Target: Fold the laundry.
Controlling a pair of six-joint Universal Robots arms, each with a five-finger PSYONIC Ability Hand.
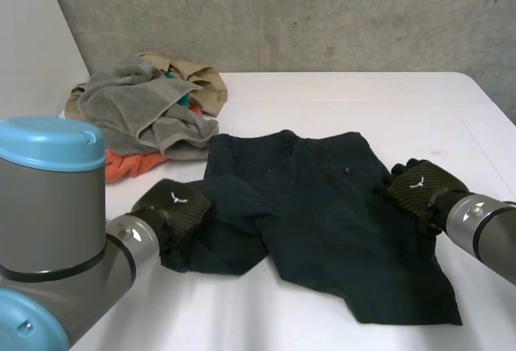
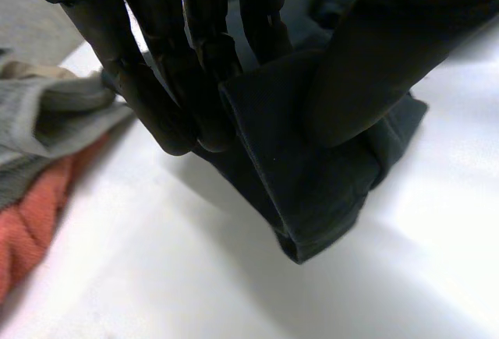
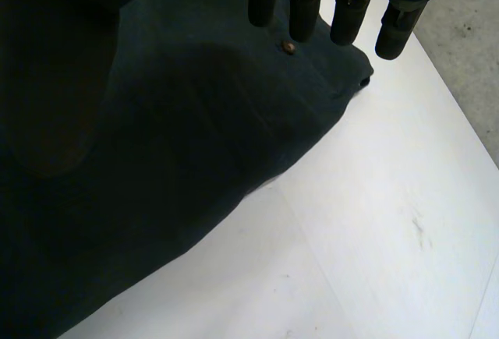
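1. Head view, nearest: the grey-and-blue left arm (image 1: 56, 222) cuts off the near-left part of the white table (image 1: 379, 97).
2. A dark navy garment (image 1: 322, 230) lies flat mid-table. It is a matte woven cloth with soft creases. What kind of garment it is, is hard to make out.
3. Its long axis runs diagonally from the far-left edge beside the laundry pile to a pointed corner at the near right. A shorter flap reaches toward the left hand (image 1: 172, 206).
4. In the left wrist view, that hand's fingers (image 2: 156, 82) and thumb (image 2: 374, 74) pinch a doubled fold at the garment's left edge. The layers bunch thickly beneath them.
5. The right hand (image 1: 421, 183) sits at the garment's right edge. In its wrist view the fingers (image 3: 300, 4) are straight and spread above the cloth, with the tips near a small brown button (image 3: 289, 47). Whether they touch the fabric cannot be told. The thumb is only a dark blur.
6. Farther left is a heap of a nubby grey towel (image 1: 137, 105), an orange cloth (image 1: 129, 165) partly buried under it, and a tan garment (image 1: 201, 81) behind.
7. Beyond is a rough concrete wall (image 1: 322, 12).
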